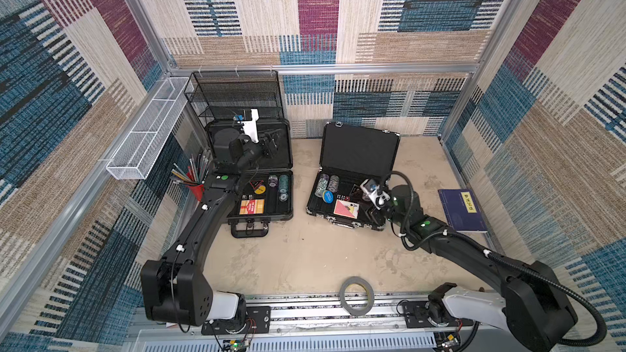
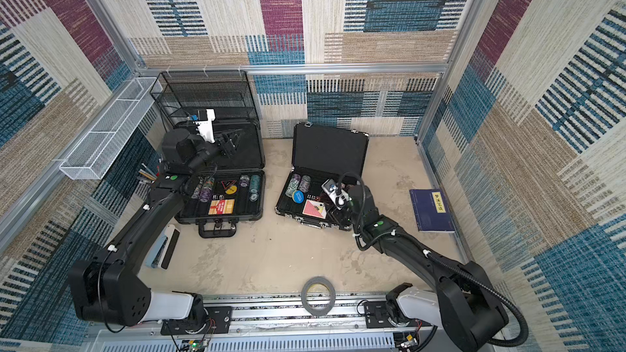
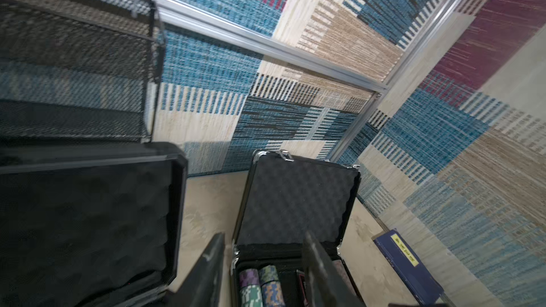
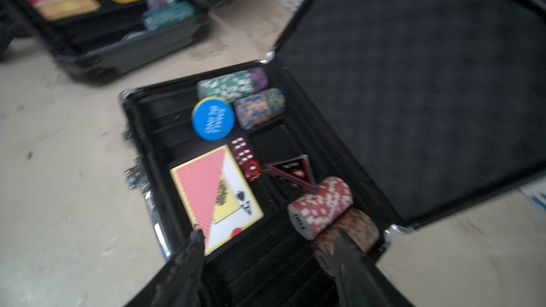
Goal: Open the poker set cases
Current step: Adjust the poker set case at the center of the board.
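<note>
Left gripper (image 3: 263, 234) and right gripper (image 4: 269, 232) gape, empty. Black plastic case (image 1: 284, 155) and slim black case (image 1: 359, 150) stand open; careful retreat seems next.

left fingers (image 3: 206, 276) apart, empty, held high | right fingers (image 4: 186, 261) apart, empty, held low

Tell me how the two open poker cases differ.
The larger case has a black plastic handle; the slimmer case has silver latches. The larger case holds an orange card box, the slimmer case a pink-backed deck and blue disc. Both stand open, lids raised, chips inside.
</note>
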Tool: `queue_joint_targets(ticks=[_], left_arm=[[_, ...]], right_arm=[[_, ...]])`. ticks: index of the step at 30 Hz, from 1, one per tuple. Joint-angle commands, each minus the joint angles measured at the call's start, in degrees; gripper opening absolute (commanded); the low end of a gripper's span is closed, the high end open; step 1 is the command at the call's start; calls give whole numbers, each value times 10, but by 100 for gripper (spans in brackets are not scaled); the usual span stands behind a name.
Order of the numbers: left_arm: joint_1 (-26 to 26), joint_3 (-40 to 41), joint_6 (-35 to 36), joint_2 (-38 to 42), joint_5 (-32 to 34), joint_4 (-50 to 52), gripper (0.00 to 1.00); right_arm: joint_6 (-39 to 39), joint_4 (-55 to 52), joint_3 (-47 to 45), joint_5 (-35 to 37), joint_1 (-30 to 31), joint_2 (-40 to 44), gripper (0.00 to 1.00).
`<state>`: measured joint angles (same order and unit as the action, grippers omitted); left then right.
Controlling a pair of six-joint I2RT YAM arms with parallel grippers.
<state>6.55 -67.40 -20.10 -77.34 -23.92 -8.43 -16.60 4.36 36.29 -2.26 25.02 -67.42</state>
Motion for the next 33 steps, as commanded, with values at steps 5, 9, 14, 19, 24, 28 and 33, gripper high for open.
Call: queue_joint_targets(ticks=[5, 9, 14, 19, 24, 28, 33], left_arm=[[-32, 115, -8, 77, 32, 25, 45], [-36, 184, -37, 107, 40, 15, 45], [-36, 266, -43, 158, 82, 40, 45], [-36, 290, -31, 195, 107, 68, 45], [-36, 291, -34, 185, 103, 60, 44], [-36, 295, -33, 182, 111, 64, 44], [-36, 332, -44, 188, 135, 38, 44]], right_arm=[[254, -61, 38, 13, -64, -52, 67], [317, -112, 49, -26, -115, -116, 60], [334, -116, 35, -39, -119, -141, 58], [329, -116, 24, -40, -119, -155, 47], [333, -125, 50, -39, -121, -205, 35], [320, -130, 69, -21, -120, -235, 22], [287, -134, 103, 11, -121, -265, 9]])
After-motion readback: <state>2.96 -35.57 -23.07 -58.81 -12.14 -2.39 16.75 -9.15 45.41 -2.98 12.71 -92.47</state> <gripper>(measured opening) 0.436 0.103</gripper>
